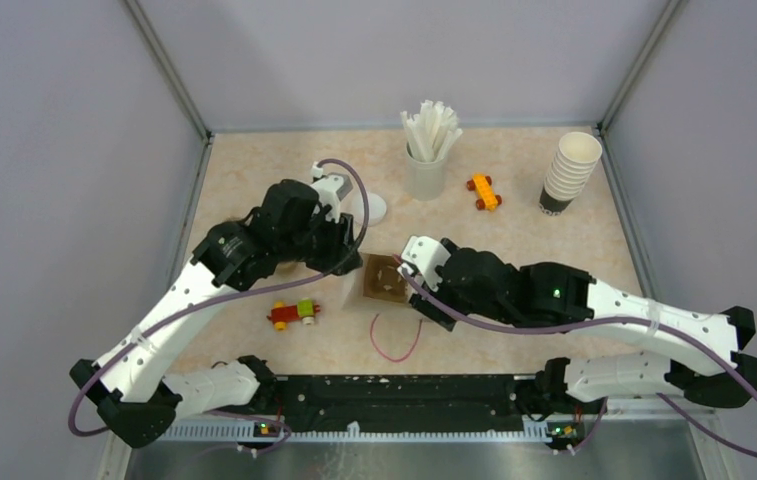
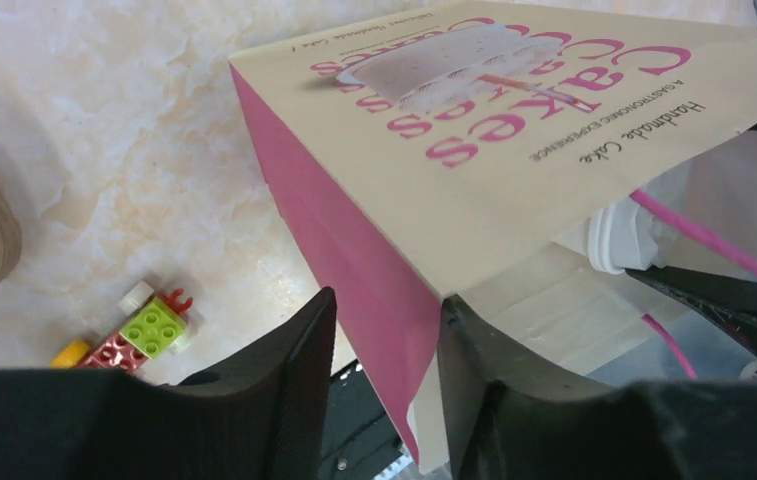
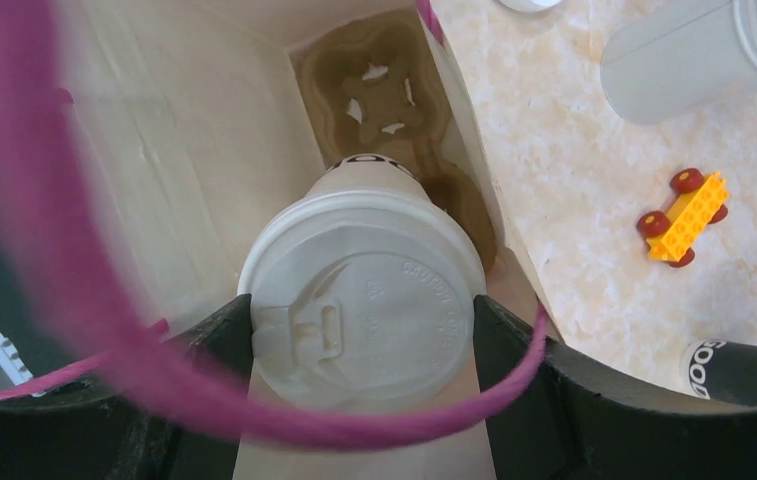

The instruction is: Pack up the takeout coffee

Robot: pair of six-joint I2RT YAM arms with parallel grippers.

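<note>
Takeout coffee (image 3: 374,270), lidded, is gripped by right claw (image 3: 364,322) inside paper bag (image 2: 514,130) above cardboard tray (image 3: 374,90); left claw (image 2: 384,340) is closing on the bag edge and should hold it wide while the cup lowers straight into a tray pocket.

Coffee cup (image 3: 362,300) w/ white lid on, upright inside paper bag (image 3: 194,150), above brown tray (image 3: 379,95).
</note>
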